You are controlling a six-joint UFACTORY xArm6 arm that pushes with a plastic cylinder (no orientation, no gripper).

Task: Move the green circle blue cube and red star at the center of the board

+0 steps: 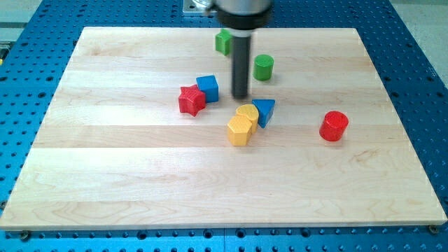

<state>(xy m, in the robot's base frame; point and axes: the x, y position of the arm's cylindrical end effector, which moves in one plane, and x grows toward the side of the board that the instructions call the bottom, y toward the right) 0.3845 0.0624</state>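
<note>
While my tip (pixel 241 96), a bare rod holding nothing, sits mid-frame between blue cube (pixel 207 88) and green circle (pixel 263 67), red star (pixel 191 100) touches the cube, so I judge the circle needs nudging leftward.

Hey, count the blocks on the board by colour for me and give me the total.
Green: 2, the green circle and a green block behind the rod.
Blue: 2, the blue cube and a blue block.
Red: 2, the red star and a red cylinder.
Yellow: 2, a yellow block and another yellow block.
Total: 8
</note>
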